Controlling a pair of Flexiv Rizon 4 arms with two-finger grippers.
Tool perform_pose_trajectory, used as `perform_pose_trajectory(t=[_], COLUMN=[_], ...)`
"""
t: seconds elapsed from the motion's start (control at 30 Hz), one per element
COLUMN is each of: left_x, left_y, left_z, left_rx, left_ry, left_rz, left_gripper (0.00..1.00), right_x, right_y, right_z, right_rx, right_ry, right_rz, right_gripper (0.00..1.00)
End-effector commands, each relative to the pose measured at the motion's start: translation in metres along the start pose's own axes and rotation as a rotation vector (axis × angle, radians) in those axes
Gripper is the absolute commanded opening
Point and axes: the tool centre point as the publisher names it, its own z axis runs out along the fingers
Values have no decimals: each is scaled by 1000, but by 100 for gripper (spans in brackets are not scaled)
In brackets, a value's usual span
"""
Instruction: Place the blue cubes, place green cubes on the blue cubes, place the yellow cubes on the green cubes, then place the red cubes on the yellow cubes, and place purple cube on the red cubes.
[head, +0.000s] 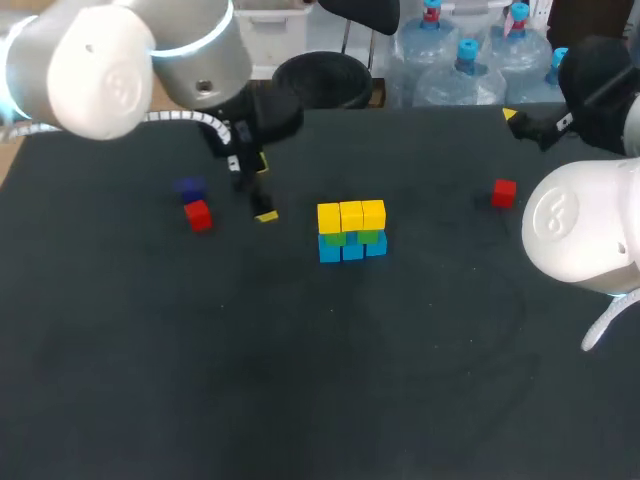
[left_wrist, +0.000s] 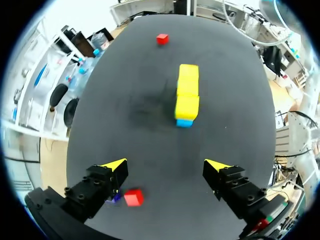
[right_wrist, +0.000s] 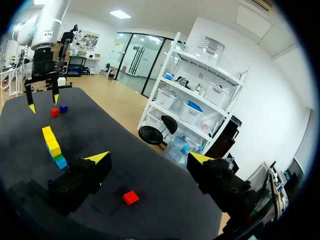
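two claws, is either one holding a cube?

no. the left claw (left_wrist: 166, 165) stands spread wide over the table (head: 300, 380) with nothing between its fingers. a red cube (left_wrist: 133, 198) lies close under it, just beside one finger and untouched. the purple cube (head: 190, 187) sits just beside that red one. the right claw (right_wrist: 149, 157) is spread apart too, and empty. a second red cube (right_wrist: 130, 197) lies on the table under it, apart from both fingers.

and further out, the stack?

near the middle of the table, well apart from both claws. blue cubes (head: 352, 250) sit in a row on the table, green cubes (head: 368, 236) on them, and yellow cubes (head: 351, 214) on top, three across.

so how far along would you say?

three of the five layers look done, i'd judge. the red layer isn't begun: both red cubes i can see lie loose on the table. purple goes last. i count only two reds, and whether there's a third i can't tell.

next?

likely the left claw closing on the red cube under it, but that's a guess.

any print or labels on the cubes?

none that i can make out. their faces look plain.
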Motion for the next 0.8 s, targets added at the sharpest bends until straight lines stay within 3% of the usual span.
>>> perform_pose_trajectory(t=[0.03, 0.47, 0.8], left_x=[20, 72, 101], left_y=[2, 26, 39], left_z=[-1, 30, 39], left_rx=[-15, -20, -38], left_ry=[1, 55, 76], left_rz=[-25, -129, -166], left_gripper=[100, 100, 100], right_x=[1, 1, 1], right_y=[-1, -1, -1], right_z=[0, 0, 0], right_rx=[-2, -2, -2], right_ry=[-2, -2, -2], right_rz=[1, 1, 1], right_gripper=[100, 100, 100])
